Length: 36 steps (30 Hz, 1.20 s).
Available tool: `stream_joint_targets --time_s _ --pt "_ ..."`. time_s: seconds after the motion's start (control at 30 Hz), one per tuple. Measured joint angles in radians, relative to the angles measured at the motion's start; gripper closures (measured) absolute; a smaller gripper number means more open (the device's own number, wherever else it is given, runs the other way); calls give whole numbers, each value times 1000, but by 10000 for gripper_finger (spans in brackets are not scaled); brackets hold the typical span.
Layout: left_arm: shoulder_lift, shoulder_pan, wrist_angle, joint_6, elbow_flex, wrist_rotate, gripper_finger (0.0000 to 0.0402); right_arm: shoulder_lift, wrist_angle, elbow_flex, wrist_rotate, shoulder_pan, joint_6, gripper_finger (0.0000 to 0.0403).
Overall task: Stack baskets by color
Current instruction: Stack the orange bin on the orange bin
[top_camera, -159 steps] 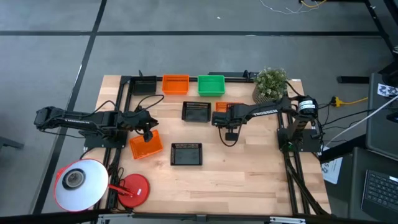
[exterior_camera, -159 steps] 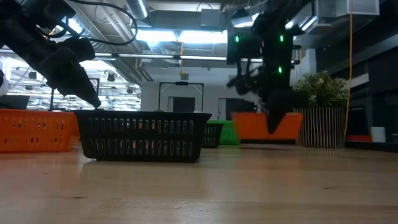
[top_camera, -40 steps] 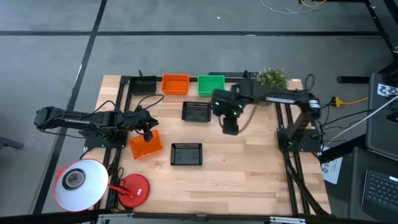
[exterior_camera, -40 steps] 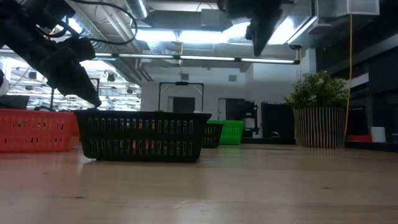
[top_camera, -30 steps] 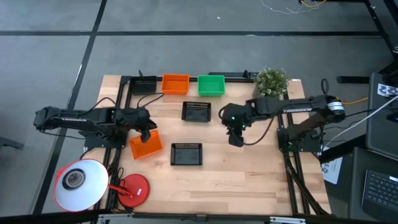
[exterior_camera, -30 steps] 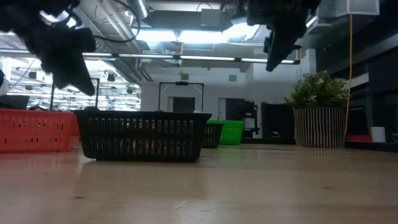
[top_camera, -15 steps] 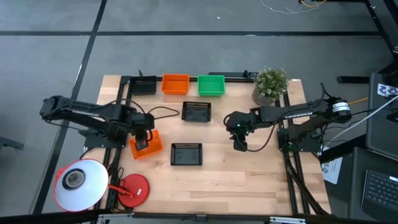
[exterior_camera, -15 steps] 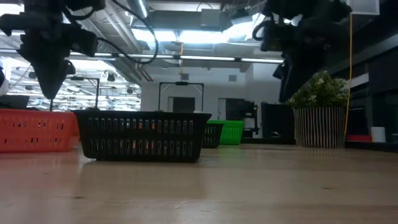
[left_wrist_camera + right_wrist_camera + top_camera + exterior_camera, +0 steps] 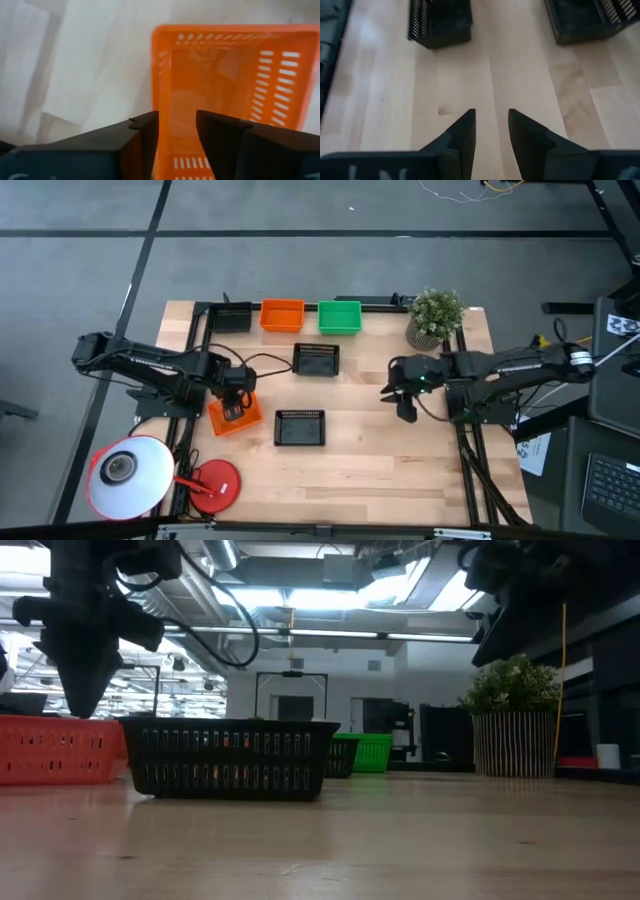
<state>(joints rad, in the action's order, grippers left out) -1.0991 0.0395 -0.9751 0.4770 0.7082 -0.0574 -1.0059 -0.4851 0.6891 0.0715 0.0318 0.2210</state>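
Observation:
An orange basket [image 9: 238, 420] lies near the table's left edge. My left gripper [image 9: 232, 407] points down over it, open, with one finger above a side wall [image 9: 156, 75] and the other above the inside. At the far edge stand a black basket [image 9: 232, 317], an orange one [image 9: 282, 315] and a green one [image 9: 340, 317]. Two more black baskets [image 9: 316, 359] [image 9: 300, 427] sit mid-table. My right gripper [image 9: 405, 406] hangs open over bare wood at the right. My left gripper comes at the orange basket from above, its fingertips [image 9: 80, 705] about level with the rim [image 9: 40, 720]. I cannot tell whether either finger touches the wall. The basket rests flat on the table.
A potted plant [image 9: 436, 315] stands at the far right corner. A white round lamp [image 9: 130, 475] and a red round base [image 9: 215, 483] sit at the near left. Black frame rails [image 9: 200, 340] run along the left, right and far sides. There is bare wood along the near edge.
My right gripper has drawn back from mid-table toward the right edge, rising. My left gripper has tipped from slanting to pointing almost straight down and has shifted over the orange basket near the left edge. An orange basket that was by my right gripper is gone; no other basket has moved.

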Motion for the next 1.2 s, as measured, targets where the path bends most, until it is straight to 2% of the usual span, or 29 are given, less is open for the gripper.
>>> stream_joint_targets --time_s 0.2,0.43,0.67,0.77,0.9,1.07,1.2 --pt "-7 0 4 -7 -14 -43 264 65 74 -71 0 31 37 289" --pt "-76 0 16 13 -89 -53 264 73 194 -128 1 65 36 289" --pt "-106 0 184 15 -165 -53 264 73 235 -139 0 80 30 289" --pt "-107 0 218 -9 -174 -30 289 73 236 -139 0 80 14 289" --pt "-92 0 195 -34 -131 -37 383 73 235 -139 0 80 7 289" --pt "-49 -1 90 -61 -2 -121 399 73 235 -139 0 80 5 289" --pt "-18 -9 14 -149 168 -255 401 73 235 -139 0 80 2 289"
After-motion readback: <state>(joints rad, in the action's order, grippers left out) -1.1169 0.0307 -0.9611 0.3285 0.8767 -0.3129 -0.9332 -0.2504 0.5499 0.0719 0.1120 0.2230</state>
